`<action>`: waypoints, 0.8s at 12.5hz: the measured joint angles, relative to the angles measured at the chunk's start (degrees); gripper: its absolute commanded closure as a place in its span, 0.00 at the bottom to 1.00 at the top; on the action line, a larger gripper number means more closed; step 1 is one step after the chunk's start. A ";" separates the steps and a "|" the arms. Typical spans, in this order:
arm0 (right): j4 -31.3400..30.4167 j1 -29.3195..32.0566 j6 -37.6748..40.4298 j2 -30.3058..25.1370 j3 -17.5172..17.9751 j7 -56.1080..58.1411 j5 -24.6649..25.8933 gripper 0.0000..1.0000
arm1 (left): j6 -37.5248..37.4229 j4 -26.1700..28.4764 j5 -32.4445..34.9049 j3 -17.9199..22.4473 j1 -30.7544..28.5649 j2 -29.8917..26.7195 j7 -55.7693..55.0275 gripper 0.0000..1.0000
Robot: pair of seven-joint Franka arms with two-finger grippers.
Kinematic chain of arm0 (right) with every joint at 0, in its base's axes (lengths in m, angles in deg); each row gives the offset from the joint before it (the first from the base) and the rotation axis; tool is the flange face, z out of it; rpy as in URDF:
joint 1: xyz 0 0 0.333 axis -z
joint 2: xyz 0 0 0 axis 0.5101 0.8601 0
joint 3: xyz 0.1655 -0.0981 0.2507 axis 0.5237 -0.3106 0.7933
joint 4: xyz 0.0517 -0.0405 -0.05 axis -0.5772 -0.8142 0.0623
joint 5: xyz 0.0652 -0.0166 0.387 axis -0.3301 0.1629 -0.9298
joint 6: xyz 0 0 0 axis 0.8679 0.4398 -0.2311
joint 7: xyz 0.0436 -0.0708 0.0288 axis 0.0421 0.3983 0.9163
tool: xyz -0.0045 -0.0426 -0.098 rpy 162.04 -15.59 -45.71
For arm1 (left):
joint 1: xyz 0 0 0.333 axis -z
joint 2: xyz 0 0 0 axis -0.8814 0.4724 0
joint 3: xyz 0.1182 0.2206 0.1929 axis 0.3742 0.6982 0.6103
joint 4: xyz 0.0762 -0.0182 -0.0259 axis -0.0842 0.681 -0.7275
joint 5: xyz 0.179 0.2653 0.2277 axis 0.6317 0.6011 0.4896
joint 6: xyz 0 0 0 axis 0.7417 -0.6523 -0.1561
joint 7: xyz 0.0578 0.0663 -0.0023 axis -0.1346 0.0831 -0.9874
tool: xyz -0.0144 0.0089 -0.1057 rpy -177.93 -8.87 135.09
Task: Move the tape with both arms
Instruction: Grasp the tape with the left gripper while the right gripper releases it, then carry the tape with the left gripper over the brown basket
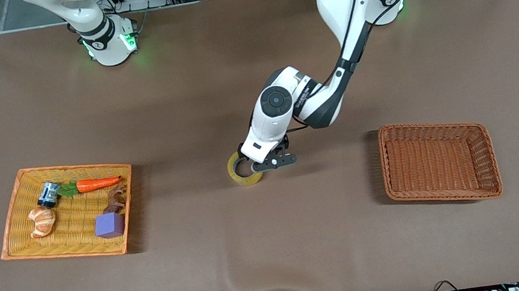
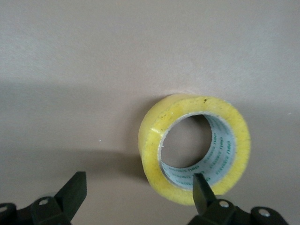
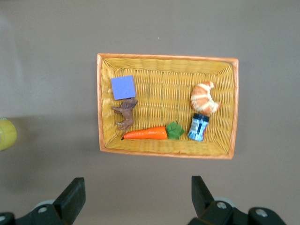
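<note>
The tape (image 1: pixel 236 177) is a yellow ring with a grey core, lying flat on the brown cloth at the table's middle. My left gripper (image 1: pixel 266 164) is low over its edge and open. In the left wrist view the tape (image 2: pixel 154 136) fills the middle. My left gripper (image 2: pixel 138 183) has one fingertip (image 2: pixel 201 187) over the ring's rim and the other over bare cloth beside it. My right gripper (image 3: pixel 136 187) is open and empty, high above the yellow basket (image 3: pixel 166 58). Its fingers show at the left edge of the front view. The tape's edge (image 3: pixel 5 133) shows in the right wrist view.
The yellow basket (image 1: pixel 59 169) at the right arm's end holds a purple cube (image 1: pixel 109 225), a carrot (image 1: pixel 97 183), a brown animal figure (image 1: pixel 115 201), a can (image 1: pixel 48 194) and a croissant (image 1: pixel 41 220). A brown basket (image 1: pixel 432 125) stands at the left arm's end.
</note>
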 measured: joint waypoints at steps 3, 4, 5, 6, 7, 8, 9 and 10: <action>-0.87 -0.40 1.23 -1.73 -0.02 -1.43 1.70 0.00 | 2.93 -0.13 0.12 0.46 0.14 2.17 0.00 0.00; -0.96 -0.69 1.45 -1.92 0.01 -1.45 2.58 0.00 | 3.58 -0.13 0.13 0.50 0.13 2.53 0.00 0.00; -0.98 -1.21 1.72 -2.09 0.06 -1.45 3.28 0.00 | 3.96 -0.17 0.13 0.52 0.13 2.73 0.00 0.17; -0.98 -1.89 1.78 -2.25 0.07 -1.50 4.26 0.00 | 4.10 -0.24 0.13 0.54 0.13 2.81 0.00 0.44; -0.98 -2.51 1.78 -2.37 0.10 -1.56 5.09 0.00 | 4.11 -0.28 0.13 0.55 0.14 2.83 0.00 0.74; -0.98 -3.09 1.77 -2.46 0.14 -1.56 5.53 0.00 | 4.11 -0.29 0.15 0.55 0.14 2.89 0.00 0.94; -0.98 -3.60 1.74 -2.53 0.16 -1.60 5.79 0.00 | 4.12 -0.29 0.17 0.55 0.17 2.97 0.00 1.00; -0.98 -3.87 1.70 -2.58 0.21 -1.64 5.89 0.00 | 4.23 -0.33 0.23 0.67 0.35 3.03 0.00 1.00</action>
